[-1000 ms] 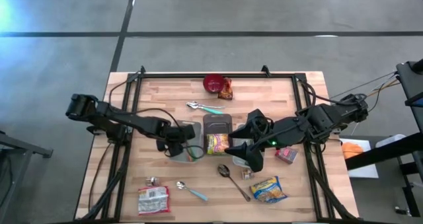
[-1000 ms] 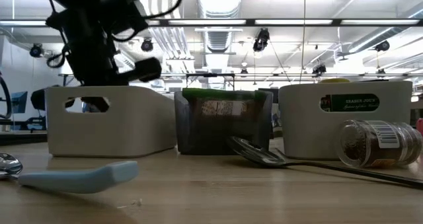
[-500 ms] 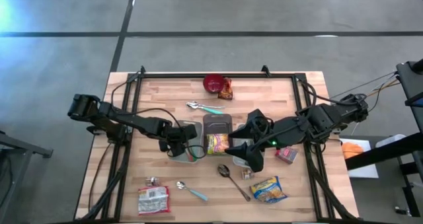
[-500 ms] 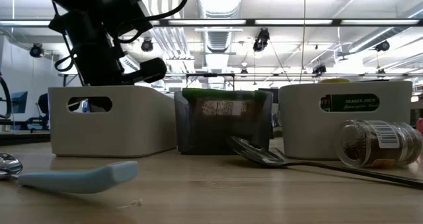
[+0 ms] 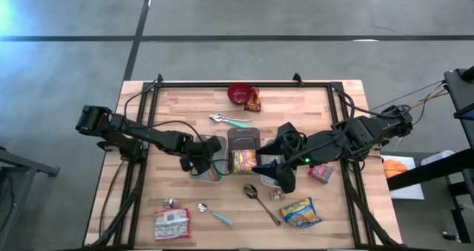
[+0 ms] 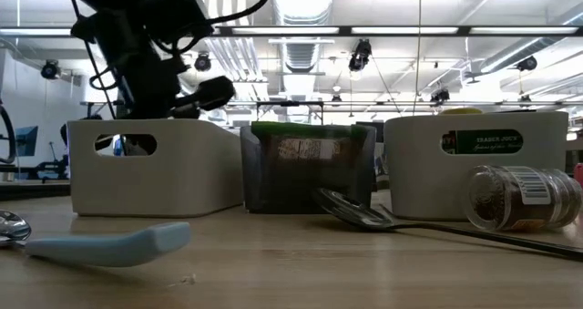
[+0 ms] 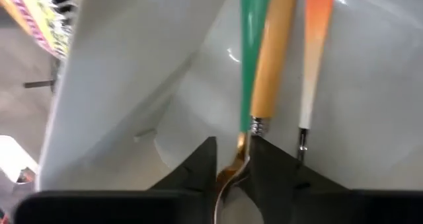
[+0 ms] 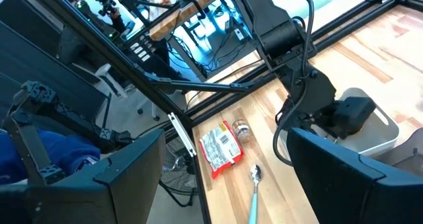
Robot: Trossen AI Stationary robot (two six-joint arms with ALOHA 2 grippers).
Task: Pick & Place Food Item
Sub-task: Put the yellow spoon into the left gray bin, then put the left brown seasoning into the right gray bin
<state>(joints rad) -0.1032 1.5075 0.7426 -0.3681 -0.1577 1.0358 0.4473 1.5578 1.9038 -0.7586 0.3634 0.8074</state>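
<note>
Compared with a second earlier, the left gripper [image 5: 201,160] was shifted slightly toward the middle of the table, over the white bin [image 5: 216,143].

From above, the right gripper [image 5: 275,167] was seen unmoved, beside the dark bin [image 5: 243,137] holding a yellow food packet [image 5: 243,161], the likely task item. Three bins in a row were counted, the third mostly hidden under the right arm; also counted were four spoons on the table, three loose food packets, one red bowl [image 5: 238,93] and two small jars.

At table height, the left gripper [image 6: 202,95] was seen just above the rim of the white bin [image 6: 155,168], with a jar [image 6: 519,197] lying on its side at the right.

In the left wrist view, the fingers [image 7: 198,168] were seen slightly apart around the neck of an orange-handled spoon [image 7: 268,72], which lay beside a green handle [image 7: 250,49] and an orange-and-white one [image 7: 312,52]; whether it was gripped or just released could not be told. A release was judged probable, so the food item was apparently not yet handled.

In the right wrist view, the right gripper [image 8: 225,164] was shown with fingers wide apart, holding nothing.
</note>
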